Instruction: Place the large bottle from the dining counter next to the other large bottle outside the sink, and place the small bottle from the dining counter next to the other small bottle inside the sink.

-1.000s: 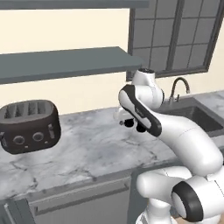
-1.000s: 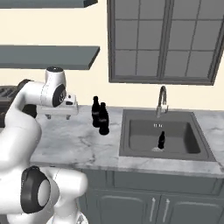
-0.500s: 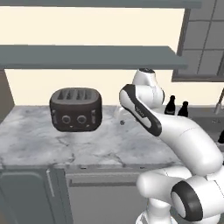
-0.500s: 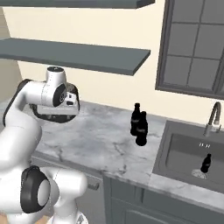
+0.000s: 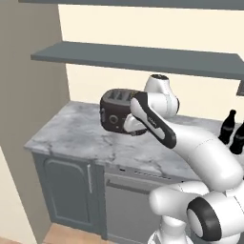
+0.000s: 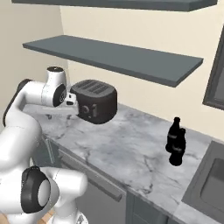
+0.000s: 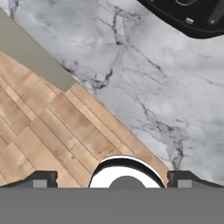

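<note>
1. Hovering above the grey-white marbled stone surface (image 5: 86,136), just in front of a dark rounded toaster (image 5: 116,114): white arm's pincer (image 7: 112,180), fingers spread wide, nothing between them.
2. Left base view: toaster half hidden behind the arm; two dark glass bottles (image 5: 232,131) peeking in at the right edge, standing on the surface well apart from the toaster; grey cabinet doors (image 5: 66,188) below; long grey wall shelf (image 5: 143,57) above.
3. Right base view: same two bottles (image 6: 176,141) seen whole, upright and just beside each other, one partly overlapping the other, near the corner of the dark grey metal sink (image 6: 210,181) at the right edge; inside of the basin mostly cut off. Pincer (image 6: 61,111) near the toaster's front face.
4. Hand view: looking straight down on marble, with the toaster's black edge (image 7: 192,19) at the top right, plus wood plank floor (image 7: 48,135) beyond the surface's edge.
</note>
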You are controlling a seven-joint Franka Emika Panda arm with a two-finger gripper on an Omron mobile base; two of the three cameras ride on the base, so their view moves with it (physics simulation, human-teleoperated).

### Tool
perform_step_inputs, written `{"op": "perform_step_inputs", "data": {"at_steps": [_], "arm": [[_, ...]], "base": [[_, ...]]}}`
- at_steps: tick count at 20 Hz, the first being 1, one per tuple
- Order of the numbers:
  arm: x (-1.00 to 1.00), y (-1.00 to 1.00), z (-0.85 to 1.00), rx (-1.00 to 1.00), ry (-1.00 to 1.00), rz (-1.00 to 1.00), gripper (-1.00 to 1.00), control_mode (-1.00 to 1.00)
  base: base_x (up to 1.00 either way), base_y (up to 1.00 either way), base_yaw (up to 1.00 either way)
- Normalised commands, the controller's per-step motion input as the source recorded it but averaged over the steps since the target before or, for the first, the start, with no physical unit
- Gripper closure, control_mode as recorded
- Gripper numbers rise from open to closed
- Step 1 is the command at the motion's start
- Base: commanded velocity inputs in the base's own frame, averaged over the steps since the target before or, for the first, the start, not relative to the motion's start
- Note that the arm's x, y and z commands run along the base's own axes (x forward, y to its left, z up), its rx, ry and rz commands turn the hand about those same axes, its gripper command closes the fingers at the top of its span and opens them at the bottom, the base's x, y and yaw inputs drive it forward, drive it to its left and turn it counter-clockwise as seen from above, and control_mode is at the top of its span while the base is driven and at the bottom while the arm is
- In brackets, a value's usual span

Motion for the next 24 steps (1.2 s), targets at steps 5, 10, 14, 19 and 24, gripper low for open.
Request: {"op": "perform_step_inputs", "data": {"at_steps": [5, 10, 14, 19, 24], "arm": [[0.00, 0.00, 0.00, 0.00, 0.00, 0.00, -1.00, 1.00], [0.00, 0.00, 0.00, 0.00, 0.00, 0.00, -1.00, 1.00], [0.00, 0.00, 0.00, 0.00, 0.00, 0.00, -1.00, 1.00], [0.00, 0.00, 0.00, 0.00, 0.00, 0.00, -1.00, 1.00], [0.00, 0.00, 0.00, 0.00, 0.00, 0.00, -1.00, 1.00]], "base": [[-0.15, 0.51, 0.43], [-0.01, 0.63, 0.37], [-0.02, 0.66, 0.37], [-0.16, 0.55, 0.43], [-0.18, 0.61, 0.42]]}}
